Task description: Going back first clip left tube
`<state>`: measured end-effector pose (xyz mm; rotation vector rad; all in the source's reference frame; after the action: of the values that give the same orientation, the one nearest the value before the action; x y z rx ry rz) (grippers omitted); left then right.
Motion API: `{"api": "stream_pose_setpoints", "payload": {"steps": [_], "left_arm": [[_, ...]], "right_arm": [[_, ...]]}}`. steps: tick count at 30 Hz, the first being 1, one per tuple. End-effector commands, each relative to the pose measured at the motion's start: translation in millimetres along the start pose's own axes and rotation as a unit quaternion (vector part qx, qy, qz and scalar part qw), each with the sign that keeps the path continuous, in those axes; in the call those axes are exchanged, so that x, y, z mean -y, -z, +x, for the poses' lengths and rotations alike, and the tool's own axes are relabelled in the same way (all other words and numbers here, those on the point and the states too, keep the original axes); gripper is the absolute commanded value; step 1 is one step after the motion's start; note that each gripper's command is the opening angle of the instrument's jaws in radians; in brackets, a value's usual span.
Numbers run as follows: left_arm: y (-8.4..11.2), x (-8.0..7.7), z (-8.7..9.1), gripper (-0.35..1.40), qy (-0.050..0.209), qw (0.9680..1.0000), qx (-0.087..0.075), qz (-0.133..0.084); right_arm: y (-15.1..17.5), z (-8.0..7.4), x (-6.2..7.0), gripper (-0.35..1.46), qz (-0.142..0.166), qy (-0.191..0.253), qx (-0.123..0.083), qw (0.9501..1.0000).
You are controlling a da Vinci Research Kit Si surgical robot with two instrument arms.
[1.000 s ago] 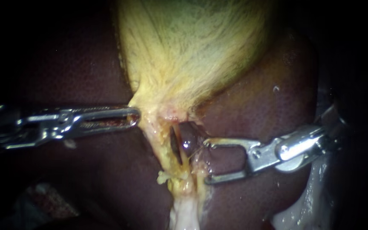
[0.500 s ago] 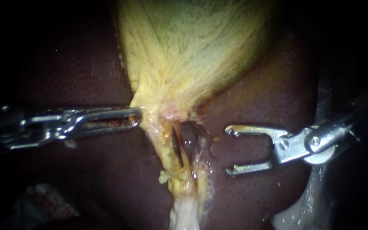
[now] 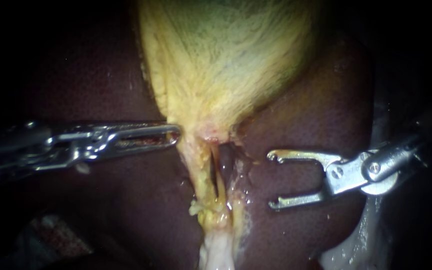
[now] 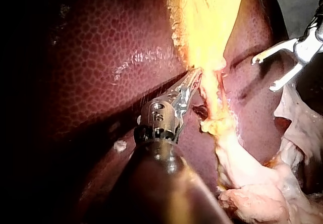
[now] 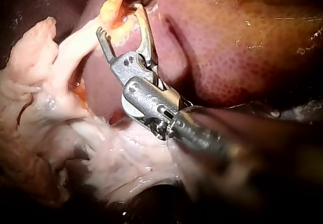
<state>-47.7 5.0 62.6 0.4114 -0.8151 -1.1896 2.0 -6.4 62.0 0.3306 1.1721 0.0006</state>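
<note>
The dark liver (image 3: 316, 125) lies all around the yellow gallbladder (image 3: 216, 60). My left instrument (image 3: 173, 135) touches the side of the gallbladder's thin bottom end. Its jaws look closed on the edge there, I think to pull the strands below it tight. My right instrument (image 3: 271, 180) sits apart on the gallbladder's other side, jaws wide and empty. The left tube (image 3: 201, 170) hangs just under the gallbladder. I see no clip on it.

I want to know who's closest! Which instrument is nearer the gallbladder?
Left. The left instrument pinches the gallbladder at its narrow end; the right instrument hangs apart over the liver, jaws open.
</note>
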Motion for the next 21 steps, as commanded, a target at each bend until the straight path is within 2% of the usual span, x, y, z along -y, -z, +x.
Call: {"api": "stream_pose_setpoints", "payload": {"steps": [1, 9, 21], "left_arm": [[-0.2, 0.1, 0.1, -0.35, 0.0, 1.0, -0.003, 0.0], [-1.7, 0.7, 0.6, -0.35, -0.002, 1.0, -0.008, 0.003], [-1.7, 0.7, 0.7, -0.35, -0.002, 1.0, -0.008, 0.003]], "right_arm": [[0.0, 0.0, 0.0, 0.6, 0.0, 0.0, 0.0, 1.0], [0.0, 0.0, -0.1, 0.6, 0.0, 0.003, 0.0, 1.0], [-0.1, 0.0, -0.1, 0.6, 0.0, 0.003, 0.0, 1.0]]}}
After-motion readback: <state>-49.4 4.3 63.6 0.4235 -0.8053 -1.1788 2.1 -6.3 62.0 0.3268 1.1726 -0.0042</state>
